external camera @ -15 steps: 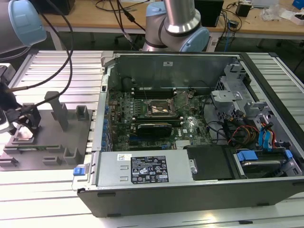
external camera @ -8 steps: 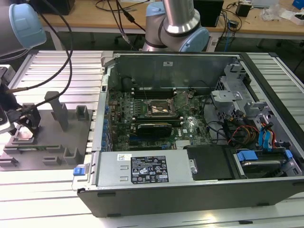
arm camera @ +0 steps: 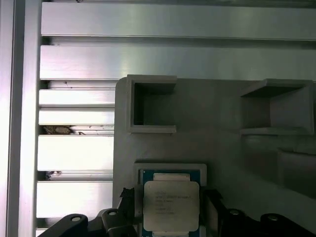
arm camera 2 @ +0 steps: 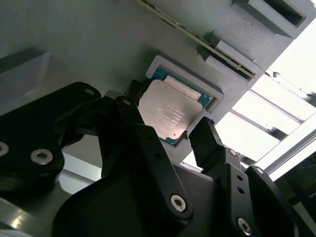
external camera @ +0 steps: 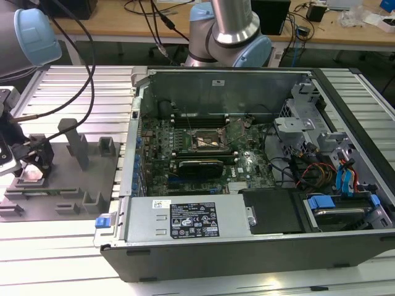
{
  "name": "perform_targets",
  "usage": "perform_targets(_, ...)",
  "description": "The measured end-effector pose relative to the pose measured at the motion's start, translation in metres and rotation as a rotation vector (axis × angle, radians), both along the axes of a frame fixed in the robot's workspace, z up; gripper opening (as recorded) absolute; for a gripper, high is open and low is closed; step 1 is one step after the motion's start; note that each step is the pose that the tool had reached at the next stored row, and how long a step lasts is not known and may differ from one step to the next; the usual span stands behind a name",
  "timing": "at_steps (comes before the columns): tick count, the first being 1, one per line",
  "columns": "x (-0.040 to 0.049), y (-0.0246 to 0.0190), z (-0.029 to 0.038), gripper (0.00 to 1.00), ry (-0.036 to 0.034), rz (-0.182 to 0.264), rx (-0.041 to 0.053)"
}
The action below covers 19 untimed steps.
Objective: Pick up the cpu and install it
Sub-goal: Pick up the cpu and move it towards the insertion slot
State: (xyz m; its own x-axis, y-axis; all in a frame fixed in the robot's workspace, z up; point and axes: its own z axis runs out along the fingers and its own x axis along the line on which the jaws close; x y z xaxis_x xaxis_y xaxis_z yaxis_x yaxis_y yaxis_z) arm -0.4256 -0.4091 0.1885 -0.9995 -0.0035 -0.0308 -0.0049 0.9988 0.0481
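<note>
The cpu (arm camera 2: 167, 112) (arm camera: 171, 203), a flat square chip with a silvery top plate, lies in a shallow grey pocket of the fixture plate (external camera: 92, 176). My gripper (external camera: 31, 165) (arm camera 2: 169, 118) (arm camera: 169, 200) is low over that pocket at the exterior view's left. It is open. One black finger (arm camera 2: 129, 106) stands at one side of the chip and the other finger (arm camera 2: 203, 136) at the opposite side, each a small gap from its edge. The open processor socket (external camera: 206, 140) sits on the motherboard inside the computer case (external camera: 247, 246).
Upright grey fixture blocks (external camera: 77, 145) rise from the plate close to the gripper. A square open-topped pocket (arm camera: 152, 104) stands just beyond the chip. Ribbed aluminium table slats (arm camera: 74, 153) surround the plate. Cables (external camera: 74, 74) hang over the table's far left.
</note>
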Motion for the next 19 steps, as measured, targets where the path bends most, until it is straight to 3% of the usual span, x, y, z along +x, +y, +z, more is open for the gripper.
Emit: perform_targets(19, 0.0000, 0.0000, -0.0007, 0.66, -0.0002, -0.021, 0.0001)
